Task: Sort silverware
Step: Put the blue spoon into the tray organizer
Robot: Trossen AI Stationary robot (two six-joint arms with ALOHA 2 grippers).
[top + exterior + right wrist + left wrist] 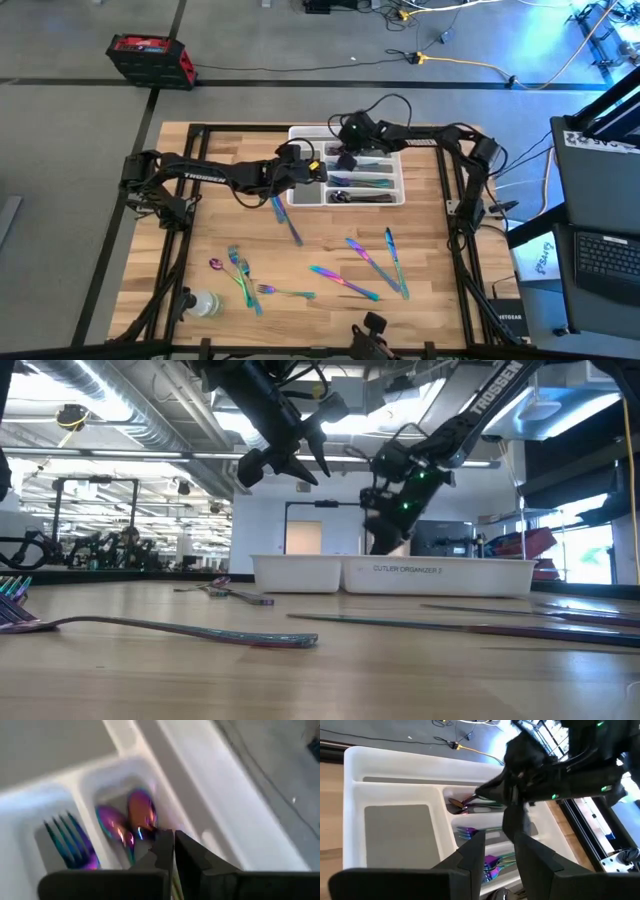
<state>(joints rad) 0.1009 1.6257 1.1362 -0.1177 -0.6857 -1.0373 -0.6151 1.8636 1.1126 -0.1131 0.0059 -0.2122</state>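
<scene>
Right end effector [173, 851]: clenched, nothing seen held; poised over the spoons [127, 820] in the tray's spoon compartment.
Left end effector [501, 851]: fingers parted, nothing seen between them; held above the near-left corner of the tray [300, 196].
Tray: white, compartmented; forks [470, 834] and spoons lie in separate compartments.
Silverware outside the tray [350, 265]: scattered on the worktop [440, 290] on the near side of the tray.
Bottle [203, 303]: clear, at the worktop corner well apart from the tray.
</scene>
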